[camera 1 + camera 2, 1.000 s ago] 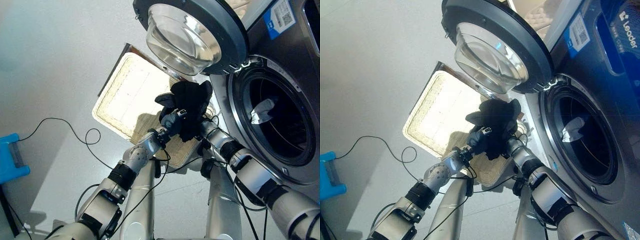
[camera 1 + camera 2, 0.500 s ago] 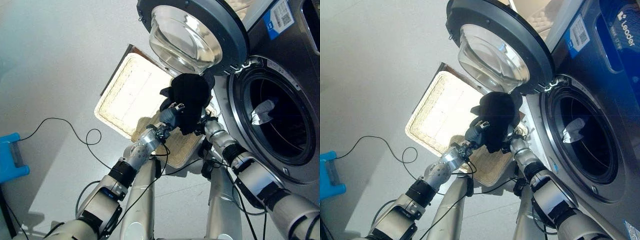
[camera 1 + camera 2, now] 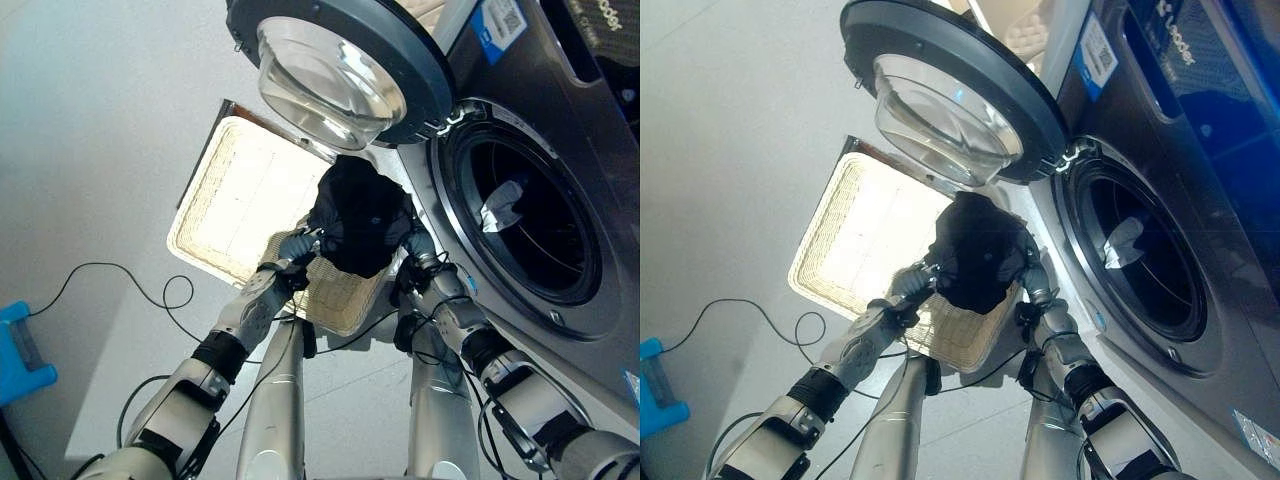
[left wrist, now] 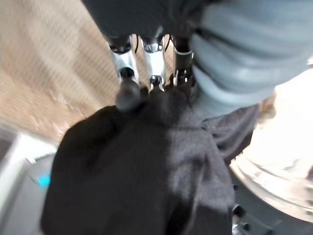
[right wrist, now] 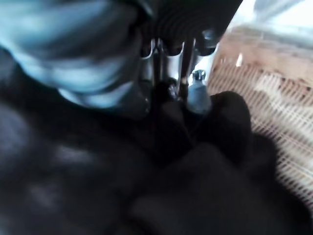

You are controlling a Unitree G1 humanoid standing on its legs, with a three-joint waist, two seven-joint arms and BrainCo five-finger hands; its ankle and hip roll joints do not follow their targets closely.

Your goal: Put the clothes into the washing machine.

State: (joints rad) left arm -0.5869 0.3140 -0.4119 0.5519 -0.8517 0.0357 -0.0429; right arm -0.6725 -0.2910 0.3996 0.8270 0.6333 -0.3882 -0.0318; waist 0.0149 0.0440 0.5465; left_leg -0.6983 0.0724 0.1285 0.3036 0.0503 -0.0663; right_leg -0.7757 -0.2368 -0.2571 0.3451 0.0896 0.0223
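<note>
Both hands have a dark garment (image 3: 362,215) bunched between them, lifted above the wicker basket (image 3: 240,195) on the floor, just under the open washer door (image 3: 335,65). L hand (image 3: 297,246) grips the cloth from the left; its wrist view shows fingers (image 4: 126,73) curled into the fabric. R hand (image 3: 415,245) is at the bundle's right/lower edge; its wrist view shows fingers (image 5: 197,95) buried in dark cloth, so also gripping. Vs a sec ago: the whole view has shifted, so the camera moved, and that accounts for part of it. Relative to the machine, tho, the bundle sits further right, nearer the drum opening, and looks more gathered into a ball than the looser, flappy shape earlier. Drum opening (image 3: 520,225) is to the right of the bundle, w/ a pale item (image 3: 500,205) already inside. Judgement: garment is clear of the basket, lift phase about done; next needs a sideways carry to the right into the drum, watching the door's underside and the rim so cloth doesn't snag.
</note>
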